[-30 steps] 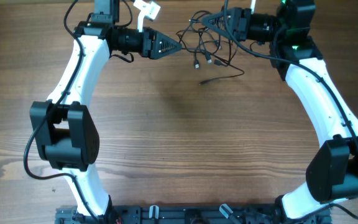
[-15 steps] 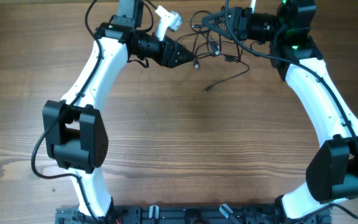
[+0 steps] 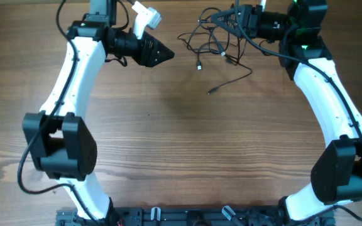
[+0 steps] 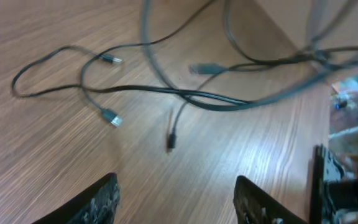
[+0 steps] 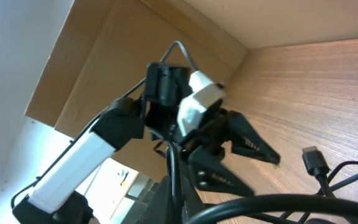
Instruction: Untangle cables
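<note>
The cables [image 3: 213,39] are a tangle of thin black wires at the far middle of the table. One loose strand with a plug end [image 3: 211,91] trails toward me. My right gripper [image 3: 224,19] is shut on a strand at the tangle's top and holds it raised; the right wrist view shows that thin cable [image 5: 174,168] pinched between its fingers [image 5: 179,202]. My left gripper [image 3: 166,55] is open and empty, a short way left of the tangle. In the left wrist view its fingers [image 4: 178,194] are apart above bare wood, with the cables [image 4: 166,92] and small plugs [image 4: 111,118] ahead.
The left arm [image 5: 191,121] faces the right wrist camera. A cardboard wall [image 5: 123,50] stands behind the table's far edge. A black rail [image 3: 187,216] runs along the near edge between the arm bases.
My left gripper reached right to the tangle's edge, then pulled back left and is now open. The tangle shifted slightly right and the loose strand moved with it.
</note>
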Available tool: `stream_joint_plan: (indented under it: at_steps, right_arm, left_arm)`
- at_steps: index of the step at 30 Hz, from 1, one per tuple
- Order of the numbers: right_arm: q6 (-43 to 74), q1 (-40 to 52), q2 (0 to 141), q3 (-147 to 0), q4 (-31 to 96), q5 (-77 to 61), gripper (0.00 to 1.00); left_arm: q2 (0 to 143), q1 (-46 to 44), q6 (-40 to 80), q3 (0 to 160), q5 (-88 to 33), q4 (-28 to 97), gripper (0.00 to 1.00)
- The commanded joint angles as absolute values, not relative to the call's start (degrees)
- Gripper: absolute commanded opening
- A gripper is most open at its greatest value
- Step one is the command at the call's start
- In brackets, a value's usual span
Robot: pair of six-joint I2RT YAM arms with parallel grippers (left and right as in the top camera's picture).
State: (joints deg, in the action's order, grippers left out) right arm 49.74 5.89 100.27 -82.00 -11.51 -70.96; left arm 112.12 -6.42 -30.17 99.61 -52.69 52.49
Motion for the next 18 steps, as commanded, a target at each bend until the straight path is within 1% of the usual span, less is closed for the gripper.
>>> stream_joint_plan:
  at_steps: [1,5,9,15,17,18]
  right_arm:
    - [51.16,5.91,98.13,-83.40,-12.69,-73.01,0.05]
    - [52.62,5.91,98.13,-83.40,-14.44,-73.65,0.05]
    - [53.04,5.91,98.13,-83.40,-15.38,-74.02,0.05]
    - [53.54,5.91,98.13,-83.40,-15.94,-74.72,0.04]
    - [53.63,5.91,98.13,-83.40,-16.12,-74.72,0.05]
    - [53.89,5.91,98.13,-83.40,-16.21,-74.74,0.05]
  left_arm:
    - [110.56,-7.46,-41.39,99.22,-55.72,55.48,0.62]
    - [110.56,-8.19,-45.84,99.22,-56.12,57.41,0.63]
    - [110.56,-8.54,-53.30,99.22,-56.12,61.52,0.61]
    - [110.56,-8.54,-53.58,99.22,-57.36,58.72,0.59]
    - [110.56,-8.54,-53.36,99.22,-59.92,55.88,0.55]
    - [110.56,-8.54,-52.25,99.22,-61.04,53.98,0.52]
